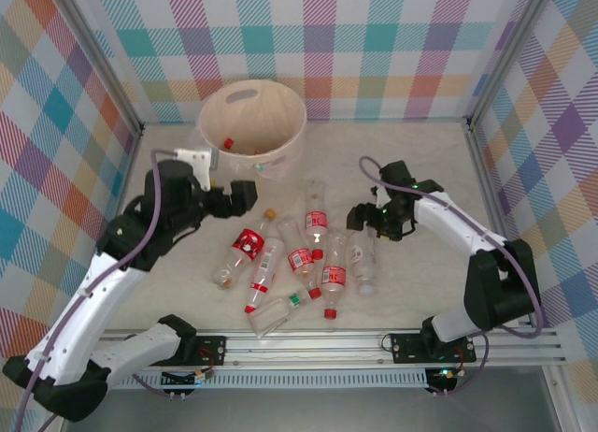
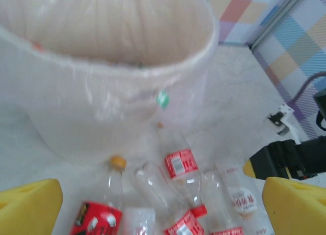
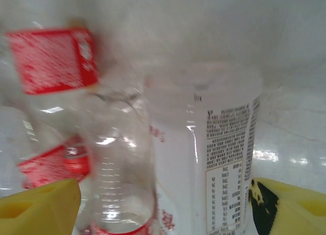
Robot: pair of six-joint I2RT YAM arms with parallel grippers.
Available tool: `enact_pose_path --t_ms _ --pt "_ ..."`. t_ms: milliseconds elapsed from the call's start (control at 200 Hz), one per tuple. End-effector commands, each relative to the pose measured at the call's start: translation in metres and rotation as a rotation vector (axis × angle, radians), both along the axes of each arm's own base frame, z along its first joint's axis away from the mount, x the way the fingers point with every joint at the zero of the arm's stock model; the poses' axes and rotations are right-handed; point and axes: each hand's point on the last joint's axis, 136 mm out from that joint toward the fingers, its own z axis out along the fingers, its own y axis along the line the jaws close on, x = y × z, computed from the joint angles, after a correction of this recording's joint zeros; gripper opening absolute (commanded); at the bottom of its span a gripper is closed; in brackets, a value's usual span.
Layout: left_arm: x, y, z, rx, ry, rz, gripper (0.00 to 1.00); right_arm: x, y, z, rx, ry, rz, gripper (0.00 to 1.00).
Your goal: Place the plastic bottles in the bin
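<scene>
A round cream plastic bin [image 1: 252, 123] sits at twelve o'clock on the pale table [image 1: 420, 161], with at least one red-capped bottle [image 1: 227, 143] inside. Seven clear plastic bottles [image 1: 301, 260], mostly red-labelled, lie at centre, yet to go in. The left gripper [image 1: 245, 196] hovers wide open and empty. At three o'clock, the right gripper [image 1: 366, 222] spreads wide around a white-labelled bottle [image 3: 224, 158]. Its small print is too blurred to read.

Left claw [image 1: 245, 196] hangs forward, jaws spread wide; right claw [image 1: 361, 217] reaches inward, jaws likewise apart.
</scene>
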Motion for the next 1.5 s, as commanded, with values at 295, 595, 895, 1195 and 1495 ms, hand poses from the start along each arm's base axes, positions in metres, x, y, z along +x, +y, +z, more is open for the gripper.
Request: enact_pose_path --t_ms 295,595,895,1195,1495 --pt "-0.002 -0.031 -0.077 -0.115 0.18 0.018 1.0 -0.004 -0.019 -0.05 -0.15 0.075 -0.038 0.83" --pt "0.016 -0.046 -0.085 -0.091 0.184 0.003 1.0 0.001 -0.028 -0.059 -0.202 0.065 -0.063 0.72" --pt "0.013 -0.051 -0.078 -0.112 0.164 -0.036 1.0 0.011 -0.034 -0.019 -0.199 -0.029 -0.066 0.61" --pt "-0.015 -0.131 -0.022 -0.338 0.095 -0.45 1.0 0.026 0.011 0.095 0.233 -0.276 0.01 0.62" --pt "-0.035 -0.222 -0.034 -0.312 0.128 -0.692 1.0 0.019 0.044 0.156 0.525 -0.367 0.079 0.61"
